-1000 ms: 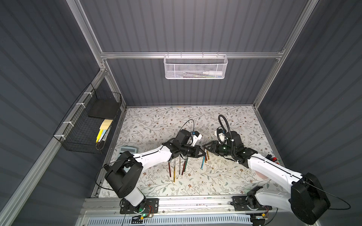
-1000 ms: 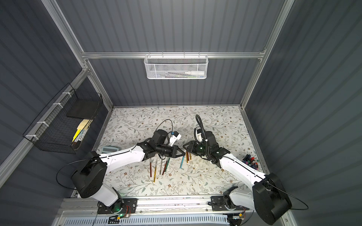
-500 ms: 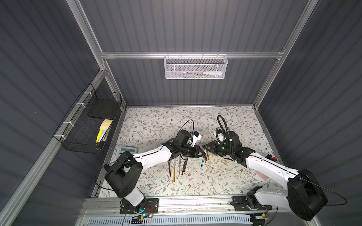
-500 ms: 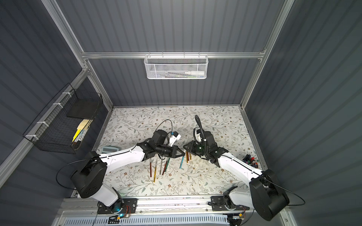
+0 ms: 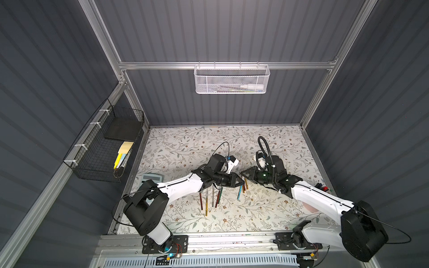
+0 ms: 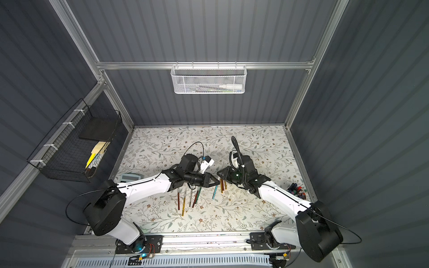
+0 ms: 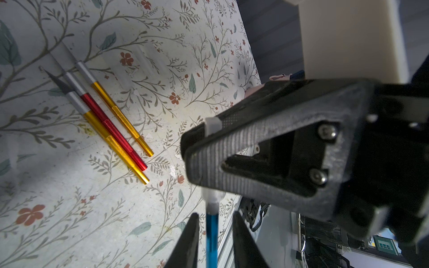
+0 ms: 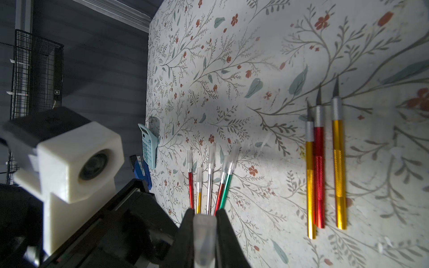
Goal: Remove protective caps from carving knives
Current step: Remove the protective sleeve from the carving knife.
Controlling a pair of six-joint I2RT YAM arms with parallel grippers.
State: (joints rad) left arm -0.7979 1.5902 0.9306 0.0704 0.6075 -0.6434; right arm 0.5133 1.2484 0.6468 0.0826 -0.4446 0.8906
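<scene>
At the blue knife's [image 7: 212,234] tip, the right tool [image 8: 205,213] pinches the clear cap [image 8: 205,236]; opposite, the left tool [image 7: 215,214] flanks its handle, narrowly parted.

Right above the three bare knives [image 5: 245,187] nothing can pass. The left gripper [image 7: 214,217] and the right gripper [image 8: 204,213] meet nose to nose there, almost touching. The left arm [image 5: 183,188] and the right arm [image 5: 313,197] slant in over the table from the near corners.

A clear cap [image 8: 204,234] fills the right gripper's jaws. The left gripper's jaws stand a little apart round a blue knife [image 7: 212,232], with a thin gap on each side.

Left of the three bare knives there's a narrow bare strip. Then come five capped knives [image 8: 209,183], fanned out under the left arm, and further left a calculator [image 5: 152,178] at the table's edge.

Beyond the three knives, toward the back wall [image 5: 220,111], the mat [image 5: 197,148] lies open. To their right it is open as far as a pile of markers [image 5: 322,186] at the edge.
</scene>
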